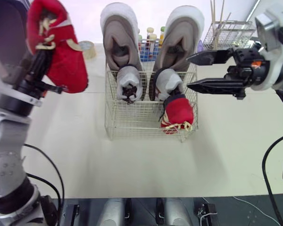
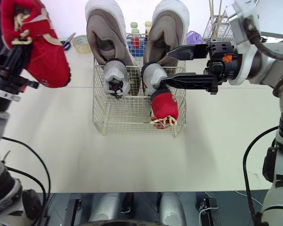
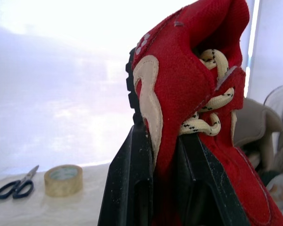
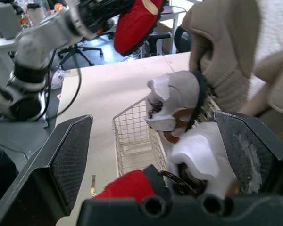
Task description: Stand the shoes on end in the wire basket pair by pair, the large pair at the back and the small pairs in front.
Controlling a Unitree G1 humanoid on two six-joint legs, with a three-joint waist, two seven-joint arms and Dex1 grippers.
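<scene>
The wire basket (image 1: 132, 123) stands mid-table. Two large beige shoes (image 1: 119, 40) (image 1: 183, 37) stand on end along its back. In front of them stand two small grey-white shoes (image 1: 129, 84) (image 1: 167, 81), and one small red shoe (image 1: 178, 112) stands at the front right. The basket's front left corner is bare. My left gripper (image 1: 41, 57) is shut on the other red shoe (image 1: 61, 49), held high to the left of the basket; in the wrist view its fingers (image 3: 132, 179) clamp the shoe's side. My right gripper (image 1: 188, 71) hovers open just right of the basket's back right corner, holding nothing.
A tape roll (image 1: 87, 47) and scissors (image 2: 66, 44) lie at the back left. Behind the wire basket stands a small blue basket of bottles (image 1: 148, 44). A wire rack with sticks (image 1: 228, 33) stands at the back right. Bare table lies in front of the basket.
</scene>
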